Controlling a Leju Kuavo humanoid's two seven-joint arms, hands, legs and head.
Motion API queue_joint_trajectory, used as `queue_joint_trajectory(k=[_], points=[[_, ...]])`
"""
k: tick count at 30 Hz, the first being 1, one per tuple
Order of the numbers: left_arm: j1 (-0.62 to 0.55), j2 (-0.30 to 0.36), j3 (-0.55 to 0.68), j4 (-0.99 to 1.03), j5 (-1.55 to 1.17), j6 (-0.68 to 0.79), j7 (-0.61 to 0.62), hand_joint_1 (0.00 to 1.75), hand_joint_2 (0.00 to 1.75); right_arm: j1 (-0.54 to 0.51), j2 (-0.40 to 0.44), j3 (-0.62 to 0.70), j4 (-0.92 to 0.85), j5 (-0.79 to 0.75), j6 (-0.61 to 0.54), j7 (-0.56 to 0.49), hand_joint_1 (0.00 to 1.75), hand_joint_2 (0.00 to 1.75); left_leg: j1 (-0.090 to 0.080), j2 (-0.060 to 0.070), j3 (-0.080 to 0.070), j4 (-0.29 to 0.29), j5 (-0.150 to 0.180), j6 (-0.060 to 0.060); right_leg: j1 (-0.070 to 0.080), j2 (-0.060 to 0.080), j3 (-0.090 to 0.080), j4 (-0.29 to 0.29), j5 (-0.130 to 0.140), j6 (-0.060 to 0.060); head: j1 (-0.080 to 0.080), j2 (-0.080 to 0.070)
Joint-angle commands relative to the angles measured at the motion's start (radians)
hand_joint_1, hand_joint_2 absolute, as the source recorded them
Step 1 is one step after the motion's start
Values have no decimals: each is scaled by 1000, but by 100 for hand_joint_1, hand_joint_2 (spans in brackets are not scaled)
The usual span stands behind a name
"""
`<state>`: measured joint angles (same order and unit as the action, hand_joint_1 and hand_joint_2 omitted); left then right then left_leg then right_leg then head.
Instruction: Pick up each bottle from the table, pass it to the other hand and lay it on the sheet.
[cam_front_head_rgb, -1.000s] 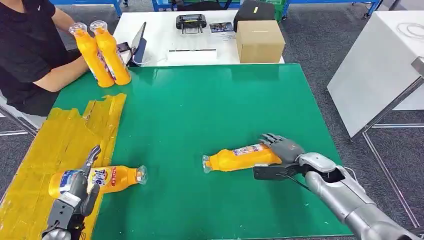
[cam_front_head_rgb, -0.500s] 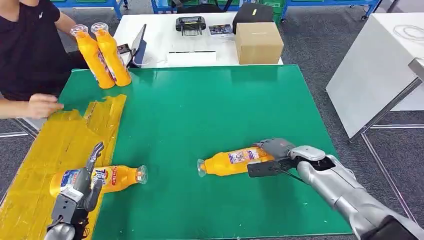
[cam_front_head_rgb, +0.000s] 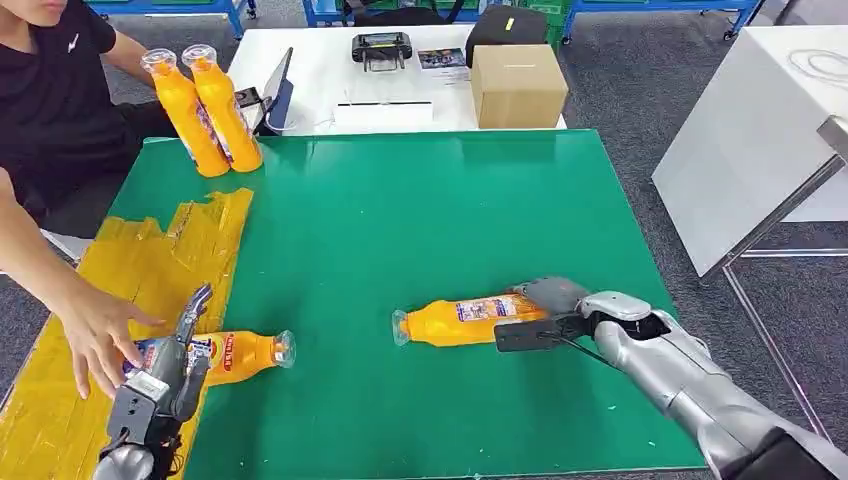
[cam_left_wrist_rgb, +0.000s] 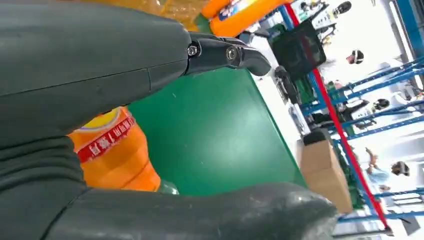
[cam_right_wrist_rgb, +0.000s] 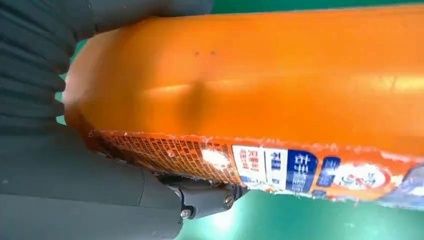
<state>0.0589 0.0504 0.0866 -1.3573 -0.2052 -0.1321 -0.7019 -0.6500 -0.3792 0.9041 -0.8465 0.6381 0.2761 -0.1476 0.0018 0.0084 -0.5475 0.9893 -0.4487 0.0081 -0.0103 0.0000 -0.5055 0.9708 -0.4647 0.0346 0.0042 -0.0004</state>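
Observation:
An orange bottle (cam_front_head_rgb: 465, 320) lies lengthwise on the green table (cam_front_head_rgb: 420, 210), cap to the left. My right hand (cam_front_head_rgb: 548, 310) grips its base; up close the bottle (cam_right_wrist_rgb: 260, 90) sits against the hand's grey cover (cam_right_wrist_rgb: 60, 175). A second orange bottle (cam_front_head_rgb: 235, 352) lies at the edge of the yellow sheet (cam_front_head_rgb: 130, 270). My left hand (cam_front_head_rgb: 165, 375) hovers over its labelled end with fingers apart, holding nothing. The left wrist view shows that bottle (cam_left_wrist_rgb: 112, 155) between the spread thumb and fingers (cam_left_wrist_rgb: 100, 65). A person's hand (cam_front_head_rgb: 95, 335) reaches onto the sheet and touches the bottle's base.
Two more orange bottles (cam_front_head_rgb: 205, 110) stand upright at the table's far left corner. Behind the green table is a white table with a cardboard box (cam_front_head_rgb: 518, 85) and small devices. Another white table (cam_front_head_rgb: 760, 130) stands to the right.
The person's arm has reached across the sheet to the bottle by my left hand. My right hand closed on the other bottle's base and shifted it slightly left.

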Motion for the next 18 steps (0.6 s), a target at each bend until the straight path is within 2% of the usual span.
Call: queue_joint_trajectory(k=[1, 3, 4, 7, 10, 16, 18], points=[[0, -164, 151, -10, 289, -345, 76, 0, 0, 269, 242, -285, -48, -208, -263, -101, 175, 175, 3, 0, 2, -3, 1, -1, 3, 1, 3, -5, 2, -1, 0, 0], [45, -213, 143, -95, 389, -416, 124, 0, 0, 365, 303, -368, -221, -266, -291, -132, 175, 175, 3, 3, 1, -2, 0, -1, 3, 3, 1, -3, 2, -1, 1, 0], [73, -240, 131, -142, 449, -442, 158, 0, 175, 409, 325, -392, -321, -270, -300, -132, 175, 175, 3, 4, -1, -2, 0, -2, 4, 5, 0, -4, 2, -2, 0, 0], [93, -245, 111, -173, 459, -431, 173, 0, 175, 429, 325, -398, -389, -261, -293, -94, 175, 175, 3, 1, -5, 1, -2, -1, 3, 2, -4, 1, -1, -1, 0, 0], [86, -235, 112, -162, 464, -430, 172, 0, 175, 424, 319, -409, -377, -262, -285, -96, 175, 175, 1, -4, -11, 1, 0, 0, 3, -3, -9, 1, -1, 0, 0, 0], [82, -232, 113, -154, 465, -431, 172, 0, 175, 421, 319, -414, -365, -264, -280, -104, 175, 175, 2, -3, -13, 0, 0, 0, 2, -1, -10, 0, 0, -1, 0, 0], [102, -257, 110, -183, 509, -462, 175, 0, 175, 467, 367, -464, -438, -301, -287, -200, 175, 175, 1, -4, -13, 0, 0, 0, 1, -2, -10, 0, 0, -1, 0, 0]])
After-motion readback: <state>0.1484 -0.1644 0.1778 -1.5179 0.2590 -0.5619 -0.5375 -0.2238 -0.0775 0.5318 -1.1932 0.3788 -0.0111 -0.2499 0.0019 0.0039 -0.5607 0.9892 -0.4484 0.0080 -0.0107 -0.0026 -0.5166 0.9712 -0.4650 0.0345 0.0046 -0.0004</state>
